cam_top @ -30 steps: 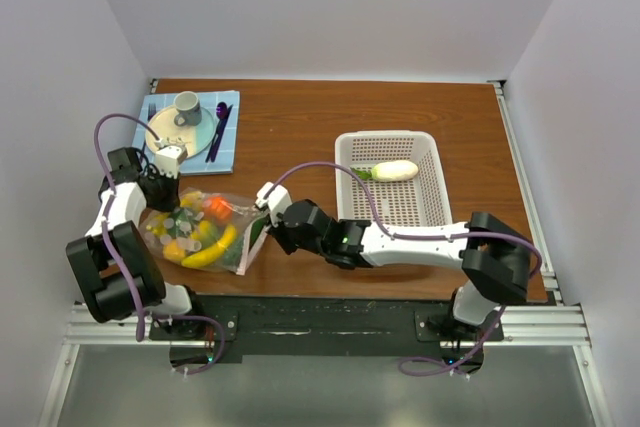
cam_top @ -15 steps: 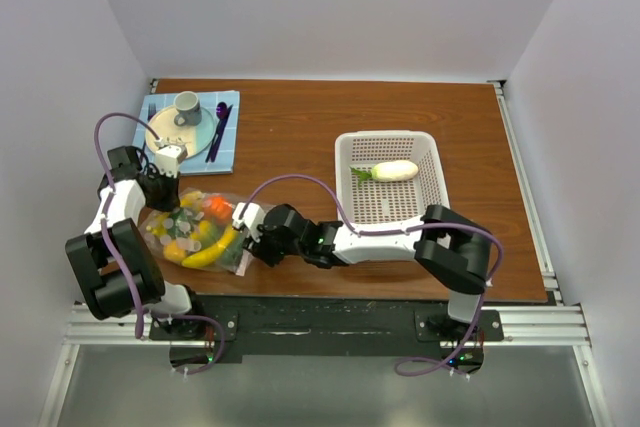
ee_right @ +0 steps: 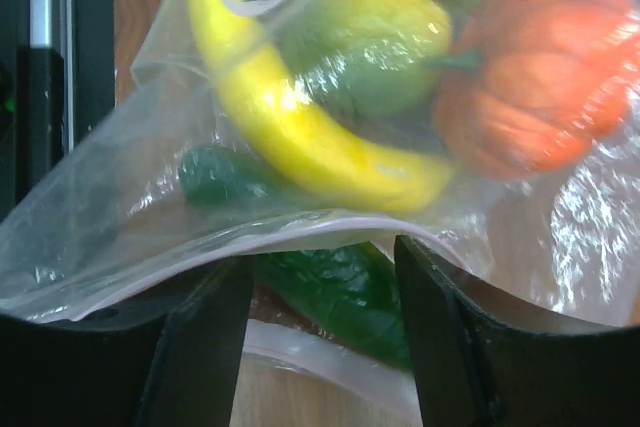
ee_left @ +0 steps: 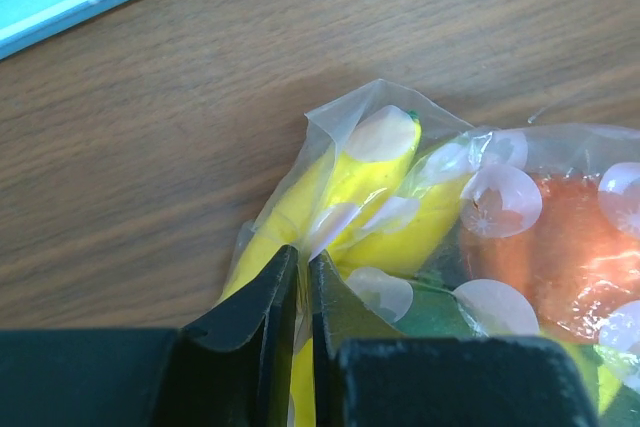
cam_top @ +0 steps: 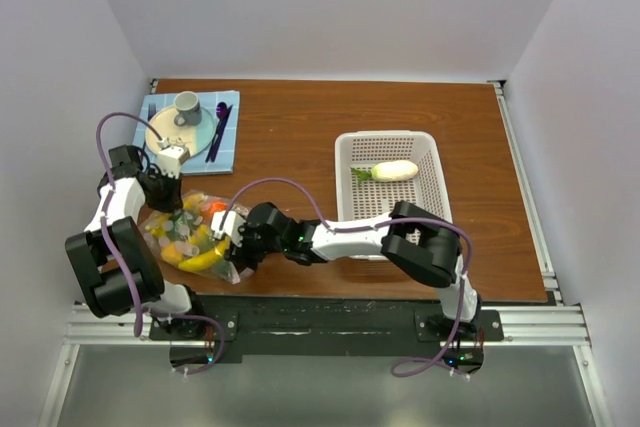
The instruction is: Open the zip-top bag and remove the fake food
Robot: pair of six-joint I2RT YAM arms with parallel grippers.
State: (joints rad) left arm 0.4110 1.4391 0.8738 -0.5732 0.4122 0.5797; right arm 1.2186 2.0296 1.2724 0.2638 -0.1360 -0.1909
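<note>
Right arm: stretched further left than a second ago, elbow swung in front of the basket (cam_top: 388, 135), right gripper (ee_right: 320, 262) now against the near-right edge of the zip-top bag (cam_top: 195, 232).
Left gripper (ee_left: 303, 272): jaws all but closed, pinching a fold of film at the bag's far-left corner, just beside a yellow piece.
Bag position: flat on the table (cam_top: 300, 127) at front left, between the two grippers; mouth seemingly parted at the right end.
Bag handling: thin, soft, slick film, likely to slide and bunch; light load inside, free to roll; best taken by the stiffer pinkish zipper strip (ee_right: 330, 222), one lip at a time, not by the loose wall.
Bag contents: banana (ee_right: 300, 137), orange tomato (ee_right: 540, 77), yellow-green round fruit (ee_right: 370, 37), cucumber (ee_right: 340, 292) lying right at the mouth.
Right gripper jaws: wide apart, straddling the upper lip, nothing clamped yet.
Basket contents: one cream-white piece (cam_top: 395, 170) with a green end; well apart from the bag.
</note>
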